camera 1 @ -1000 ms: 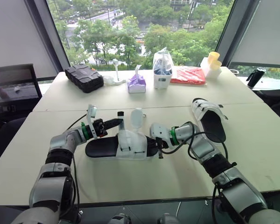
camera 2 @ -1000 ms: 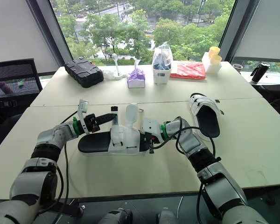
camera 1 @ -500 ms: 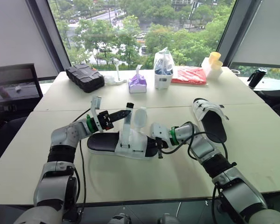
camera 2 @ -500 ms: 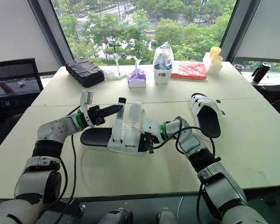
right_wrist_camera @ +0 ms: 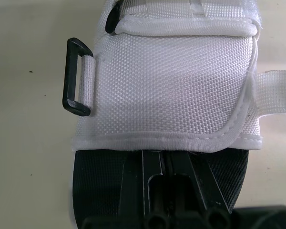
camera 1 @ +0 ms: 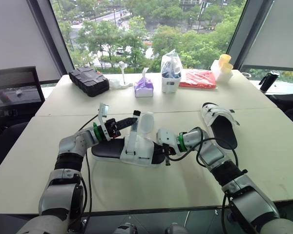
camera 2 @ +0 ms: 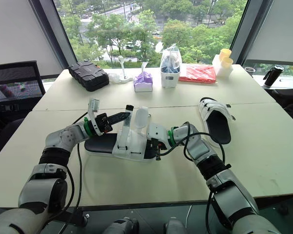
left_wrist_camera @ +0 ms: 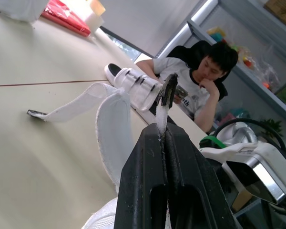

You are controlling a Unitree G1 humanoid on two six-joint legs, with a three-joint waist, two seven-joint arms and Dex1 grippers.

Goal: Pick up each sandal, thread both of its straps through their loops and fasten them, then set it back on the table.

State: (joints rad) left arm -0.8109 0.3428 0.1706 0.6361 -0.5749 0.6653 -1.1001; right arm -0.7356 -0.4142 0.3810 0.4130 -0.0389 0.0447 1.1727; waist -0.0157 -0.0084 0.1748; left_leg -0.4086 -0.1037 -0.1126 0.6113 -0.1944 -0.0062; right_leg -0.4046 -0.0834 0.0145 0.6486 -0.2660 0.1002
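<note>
Left tool has lifted the strap higher, clenched on its tip. The sandal sits just below it, right tool resting on its sole.

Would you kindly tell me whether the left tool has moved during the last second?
Yes. The left tool has risen and shifted toward the purple tissue box, pulling the strap of the sandal up.

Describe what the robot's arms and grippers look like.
The left arm and right arm are silver-grey rounded shells with black joints. Each wrist carries a green ring and a white camera block. Black cables loop along the forearms. The left gripper and right gripper each have two black fingers.
</note>
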